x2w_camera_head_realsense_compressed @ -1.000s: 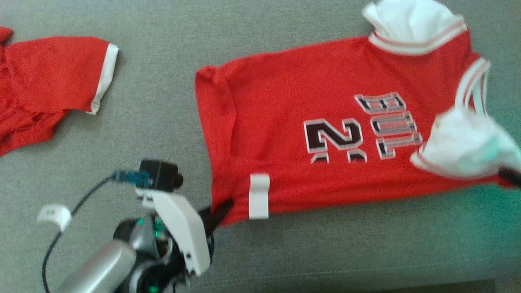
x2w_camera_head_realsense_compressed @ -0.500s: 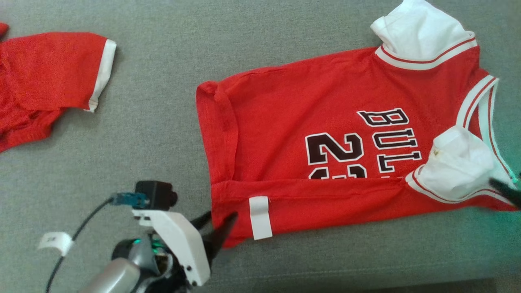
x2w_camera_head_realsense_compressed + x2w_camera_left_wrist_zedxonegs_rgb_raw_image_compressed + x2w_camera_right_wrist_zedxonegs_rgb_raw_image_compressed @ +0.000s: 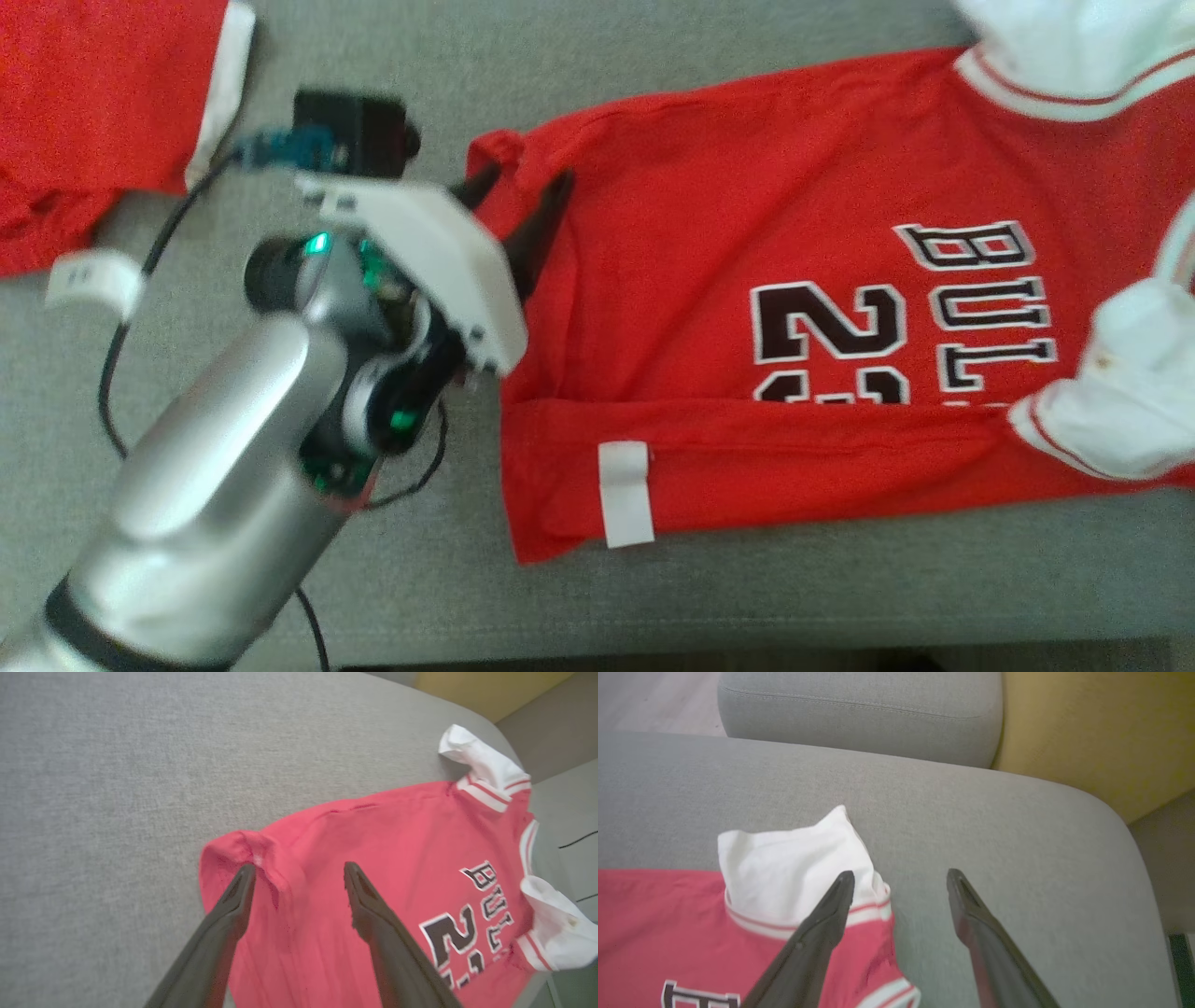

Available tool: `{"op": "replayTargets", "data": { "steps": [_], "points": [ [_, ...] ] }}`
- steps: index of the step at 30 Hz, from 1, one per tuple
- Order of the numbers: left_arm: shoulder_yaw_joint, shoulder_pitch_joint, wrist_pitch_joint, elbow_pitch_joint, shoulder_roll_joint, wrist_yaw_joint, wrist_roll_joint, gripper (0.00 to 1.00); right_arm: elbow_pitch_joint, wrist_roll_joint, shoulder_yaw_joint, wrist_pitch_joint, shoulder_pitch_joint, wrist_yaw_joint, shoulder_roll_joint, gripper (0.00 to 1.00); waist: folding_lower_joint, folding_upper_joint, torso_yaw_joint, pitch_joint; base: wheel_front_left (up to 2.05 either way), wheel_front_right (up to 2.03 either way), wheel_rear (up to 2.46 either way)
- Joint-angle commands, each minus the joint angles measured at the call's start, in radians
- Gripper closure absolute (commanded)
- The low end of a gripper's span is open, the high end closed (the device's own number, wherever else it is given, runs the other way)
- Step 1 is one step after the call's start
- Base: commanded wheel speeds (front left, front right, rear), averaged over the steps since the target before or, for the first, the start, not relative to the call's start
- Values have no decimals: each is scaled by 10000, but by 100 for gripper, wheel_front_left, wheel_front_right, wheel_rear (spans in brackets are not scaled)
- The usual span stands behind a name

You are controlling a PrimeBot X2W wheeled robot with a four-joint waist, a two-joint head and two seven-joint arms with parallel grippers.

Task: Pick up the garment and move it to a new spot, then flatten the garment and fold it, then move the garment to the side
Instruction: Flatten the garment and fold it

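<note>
Fingers of the left gripper stand spread apart and empty, with their tips over the bunched far hem corner of the red basketball jersey. The right gripper is also wide open, holding nothing, beside the jersey's white sleeve. The jersey lies along the front edge of the grey sofa cushion, its near side folded over, with a white tag on the fold. Another red garment lies apart toward the cushion's left end.
</note>
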Motion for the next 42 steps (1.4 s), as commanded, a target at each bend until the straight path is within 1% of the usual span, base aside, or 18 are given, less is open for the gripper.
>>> {"op": "replayTargets", "data": {
  "steps": [1, 2, 3, 6, 9, 15, 19, 23, 25, 27, 29, 30, 31, 32, 33, 34, 38, 42],
  "points": [
    [272, -590, 109, 240, -35, -98, 139, 0, 200, -332, 418, 96, -854, -7, -86, 0, -1, 0, 524, 894, 0, 0, 0],
    [199, -847, 147, 493, -191, -157, 175, 0, 467, -514, 636, 128, -1286, -7, 19, 0, -1, 0, 618, 1020, 0, 0, 0],
    [199, -847, 147, 493, -191, -157, 175, 0, 467, -514, 636, 128, -1286, -7, 19, 0, -1, 0, 618, 1020, 0, 0, 0],
    [-119, -1402, 187, 1185, -455, -289, 474, 0, 1408, -961, 1262, 156, -2278, -7, 291, 0, -1, 0, 863, 1186, 0, 0, 0],
    [-317, -1574, 170, 1544, -703, -425, 518, 0, 2236, -1285, 1731, 298, -2813, -7, 569, 0, -1, 0, 1020, 1185, 0, 0, 0],
    [-671, -1712, 266, 1867, -990, -663, 528, 0, 3411, -1456, 2258, 424, -3124, -7, 751, 0, -1, 0, 1256, 1114, 0, 0, 0],
    [-859, -1734, 364, 2081, -1084, -788, 508, 0, 3659, -1160, 2615, 300, -3116, -7, 890, 0, -1, 0, 1260, 975, 0, 0, 0],
    [-932, -1786, 462, 2152, -1071, -854, 488, 19, 3754, -1007, 2859, 170, -3203, -7, 897, 0, -1, 0, 1215, 942, 0, 0, 0],
    [-918, -1816, 469, 2217, -1068, -873, 464, 5, 3828, -998, 2927, 64, -3236, -7, 887, 0, -1, 0, 1202, 886, 0, 0, 0],
    [-905, -1862, 473, 2306, -1061, -865, 466, 0, 3898, -1020, 2962, -62, -3276, -7, 893, 0, -1, 0, 1183, 840, 0, 0, 0],
    [-881, -1936, 493, 2401, -1059, -861, 459, 2, 3963, -1046, 3018, -152, -3323, -7, 917, 0, -1, 0, 1157, 824, 0, 0, 0],
    [-865, -1990, 503, 2462, -1052, -857, 465, 7, 3984, -1034, 3055, -191, -3353, -7, 943, 11, -1, 0, 1140, 827, 0, 0, 0],
    [-829, -2049, 483, 2541, -1051, -822, 484, 24, 3998, -1025, 3074, -287, -3386, -7, 979, 75, -1, 0, 1124, 828, 0, 0, 0],
    [-794, -2110, 441, 2637, -1052, -792, 514, 53, 3987, -1019, 3120, -449, -3409, -7, 1016, 100, -1, 0, 1110, 814, 0, 0, 0],
    [-738, -2157, 358, 2744, -1063, -757, 538, 70, 3993, -1049, 3152, -688, -3430, -7, 1049, 100, -1, 0, 1094, 785, 0, 0, 0],
    [-669, -2192, 251, 2856, -1080, -722, 554, 99, 4015, -1107, 3164, -993, -3454, -7, 1072, 100, -1, 0, 1080, 750, 0, 0, 0],
    [-362, -2227, -216, 3171, -1108, -711, 507, 100, 4338, -1310, 3026, -2204, -3634, -7, 1165, 100, -1, 0, 985, 614, 0, 0, 0],
    [-99, -2148, -633, 3136, -1035, -724, 458, 100, 4769, -1292, 2831, -2931, -3826, -7, 1088, 100, -1, 0, 855, 514, 0, 0, 0]
  ]
}}
